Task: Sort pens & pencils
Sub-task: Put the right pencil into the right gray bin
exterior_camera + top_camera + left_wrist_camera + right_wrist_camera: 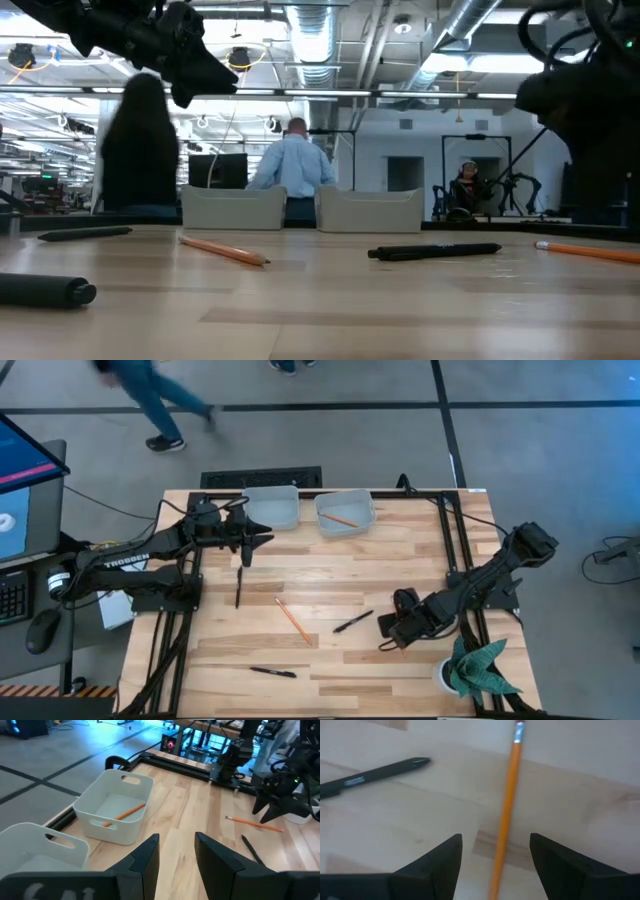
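Clearly most sorting is left: nearest, three pens (272, 672) and two loose pencils (292, 617) lie on the table (420, 560), with the right gripper (388, 638) low among them, fingers spread and empty. Farther back, the left gripper (262, 540) hovers by the bins, fingers apart on nothing. Only the right-hand bin (372, 510) holds a binned pencil (341, 518); the left-hand bin (272, 510) looks empty.

Two pale bins (271, 508) (345, 513) sit side by side at the far edge of the wooden table (400, 570), a green potted plant (478, 668) stands at its near right corner, and a person (150, 395) walks the floor beyond it.
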